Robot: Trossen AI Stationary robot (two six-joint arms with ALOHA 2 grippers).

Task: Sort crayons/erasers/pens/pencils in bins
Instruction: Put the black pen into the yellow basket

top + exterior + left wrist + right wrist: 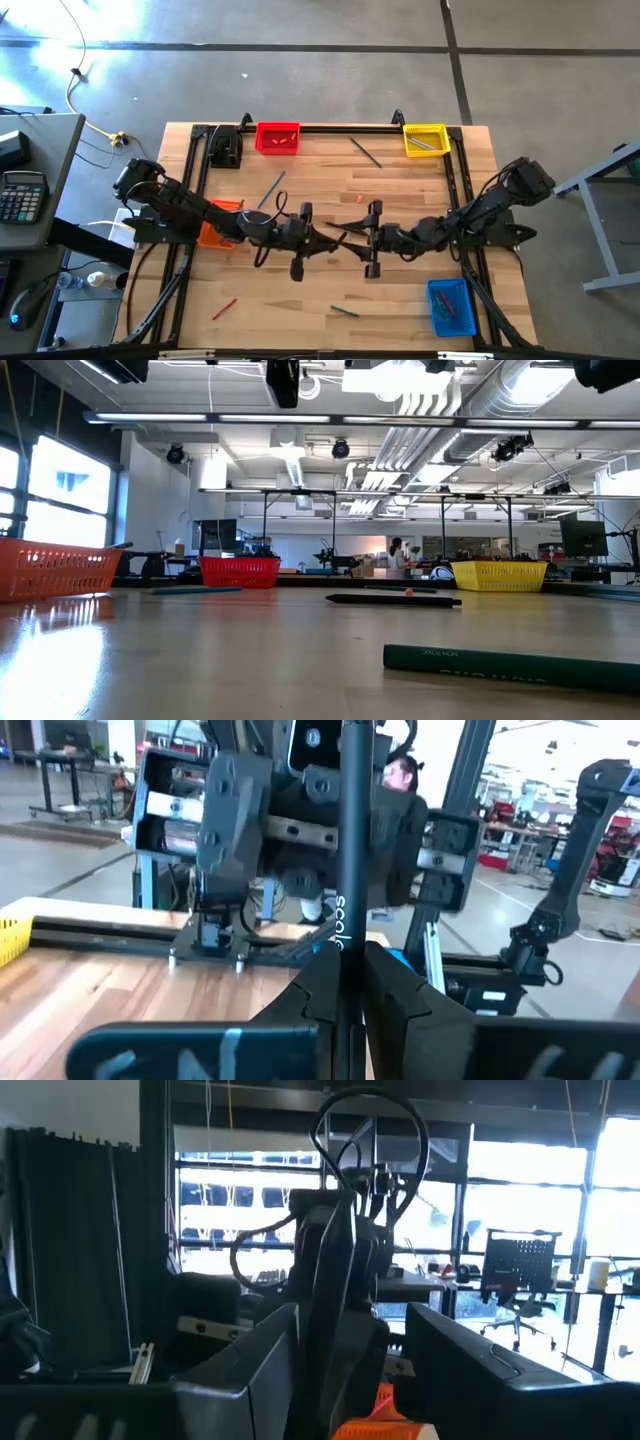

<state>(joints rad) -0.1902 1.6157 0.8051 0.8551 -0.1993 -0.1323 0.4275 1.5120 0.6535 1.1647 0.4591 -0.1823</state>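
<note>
My left gripper (pixel 318 241) is above the table's middle, shut on a black pen (pixel 350 860). My right gripper (pixel 358 240) faces it from the right, open, with its fingers (pixel 270 1365) apart and the black pen between them. The red bin (pixel 277 138) and the yellow bin (pixel 425 140) stand at the far edge. The orange bin (pixel 218 222) is partly under my left arm, and the blue bin (pixel 452 305) is near right. Lying flat on the table are a grey pencil (pixel 365 152), a blue pen (pixel 272 190), a red crayon (pixel 224 308), a green pencil (pixel 344 311) and a small eraser (pixel 360 199). My left gripper pinches the black pen's shaft (pixel 343 955) between its two fingers (pixel 312 990). The fingers come level from the table's left and lie across the pen. The pen is lifted clear of the table; most of its visible length stands out past one side of the fingers.
Black frame rails (pixel 455 180) run along the table's left, right and far sides. A desk with a calculator (pixel 22 195) stands left of the table. In the low view the green pencil (pixel 510 660) lies close in front.
</note>
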